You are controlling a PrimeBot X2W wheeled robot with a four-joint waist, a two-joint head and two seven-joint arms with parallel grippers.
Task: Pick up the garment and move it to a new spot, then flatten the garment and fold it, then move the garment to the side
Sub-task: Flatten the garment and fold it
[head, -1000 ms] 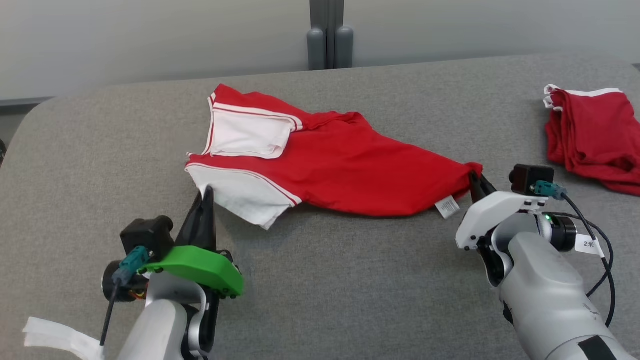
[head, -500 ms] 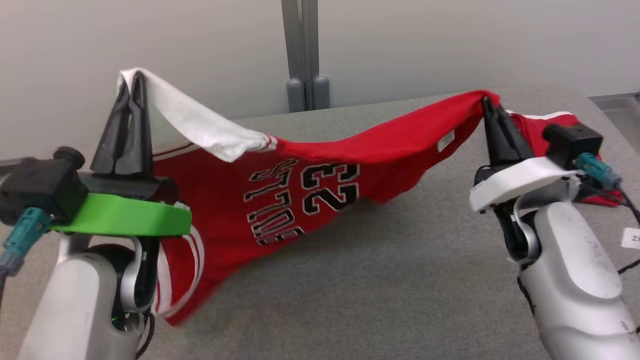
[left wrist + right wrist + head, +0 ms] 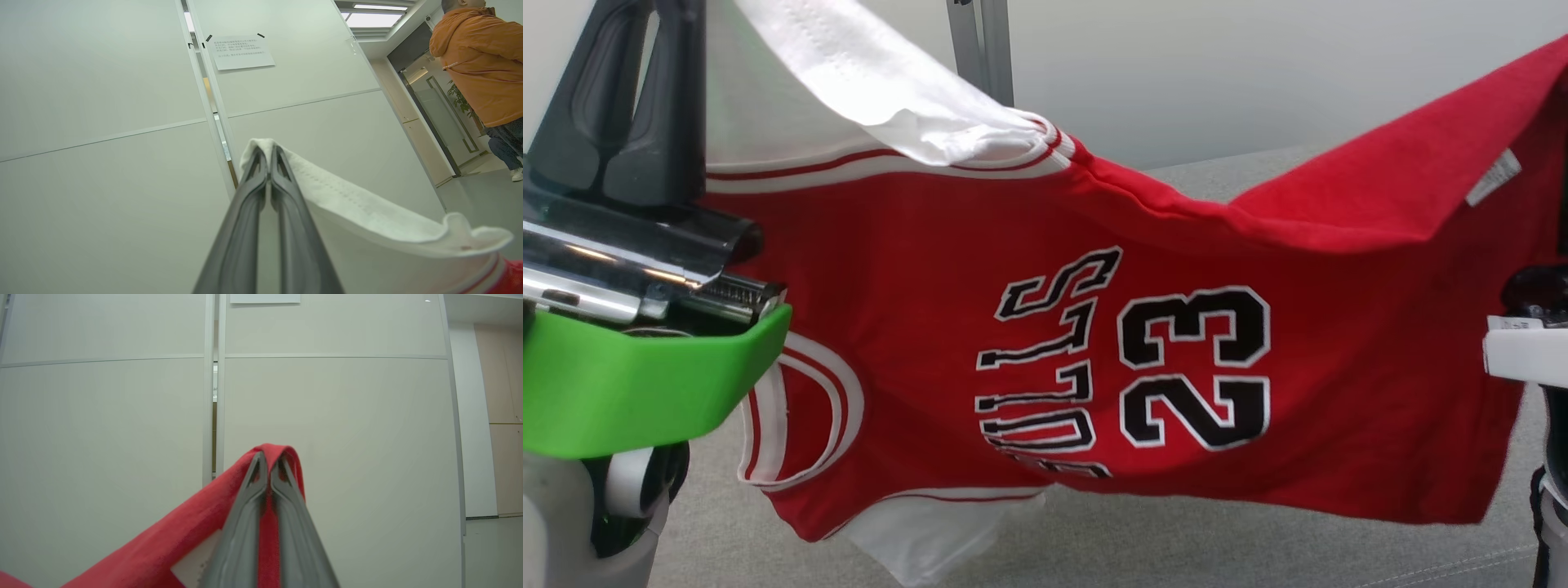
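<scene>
The garment [image 3: 1143, 269] is a red jersey with white trim and "BULLS 23" in black. It hangs in the air, stretched between my two grippers, close in front of the head camera. My left gripper [image 3: 267, 150] is shut on a white corner of the garment [image 3: 367, 212]; its dark fingers [image 3: 670, 98] rise at the upper left of the head view. My right gripper [image 3: 269, 459] is shut on a red fold of the garment [image 3: 163, 547]. Its white housing [image 3: 1527, 359] shows at the right edge of the head view. The jersey's lower hem hangs above the table.
The grey padded table [image 3: 1176, 539] lies below and behind the jersey. Pale wall panels [image 3: 327, 416] stand beyond it, with a paper note [image 3: 243, 52] taped up. A person in an orange jacket [image 3: 478, 61] stands off at the right of the left wrist view.
Both grippers have risen with the jersey, lifting it off the table and spreading it out. It now hangs much nearer the camera. The head view has also shifted.
</scene>
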